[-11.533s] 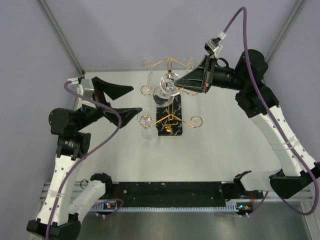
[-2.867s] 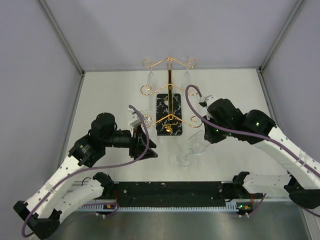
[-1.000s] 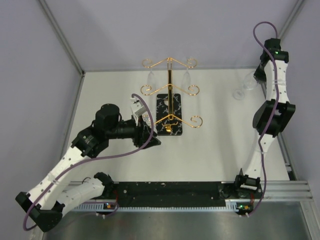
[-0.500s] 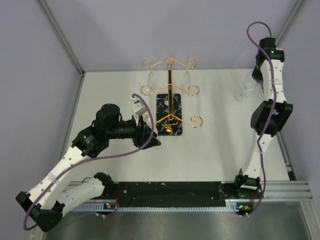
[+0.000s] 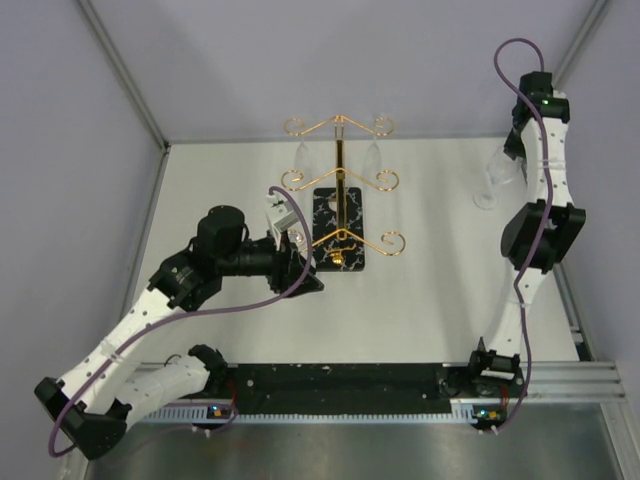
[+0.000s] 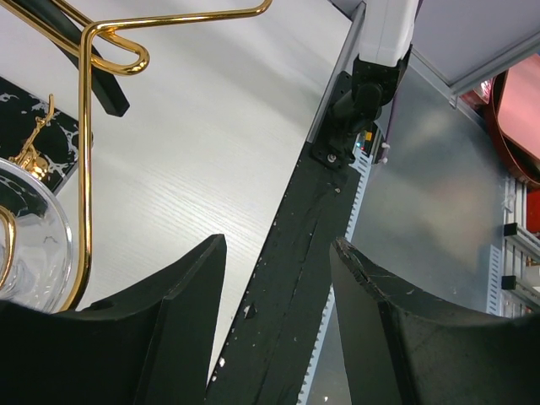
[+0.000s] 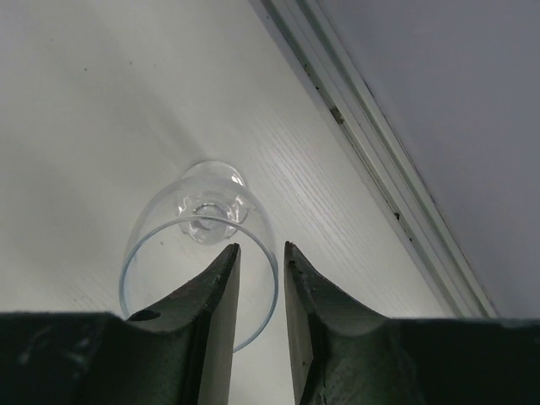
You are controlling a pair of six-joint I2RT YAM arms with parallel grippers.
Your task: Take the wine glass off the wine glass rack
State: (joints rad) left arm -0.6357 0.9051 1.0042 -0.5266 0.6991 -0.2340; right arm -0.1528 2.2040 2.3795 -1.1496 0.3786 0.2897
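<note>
On wrist views — right claw (image 7: 261, 247) barely parted over wine glass (image 7: 196, 213), left claw (image 6: 279, 243) agape

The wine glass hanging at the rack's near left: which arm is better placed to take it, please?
Left. The left pincer, open, sits beside that wine glass on the wine glass rack; the right pincer is far off, at another wine glass.
</note>
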